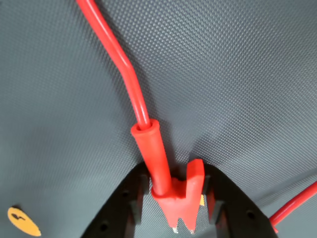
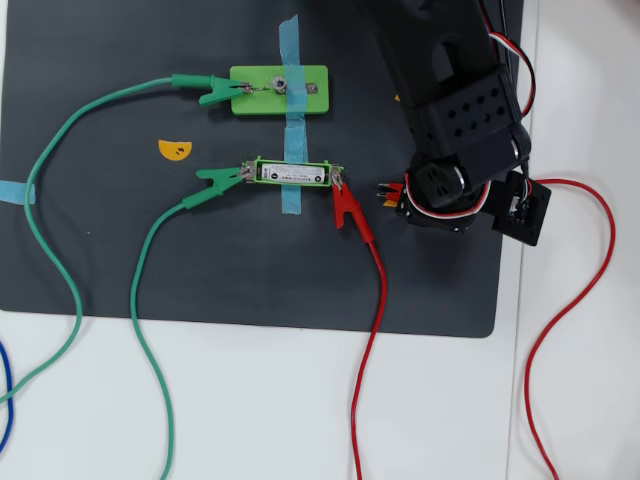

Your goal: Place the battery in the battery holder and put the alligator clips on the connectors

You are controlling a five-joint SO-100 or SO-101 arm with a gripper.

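Observation:
In the wrist view my gripper is shut on a red alligator clip, its red wire running up and away over the dark mat. The overhead view shows the gripper at the end of the arm. There the battery lies inside the narrow green battery holder. A green clip bites the holder's left end and another red clip its right end. A second green clip sits on the left connector of the wider green block; its right connector is bare.
Blue tape straps both green parts to the black mat. A yellow sticker lies left of the holder, and one shows in the wrist view. Red wire loops over the white table on the right; green wires trail left.

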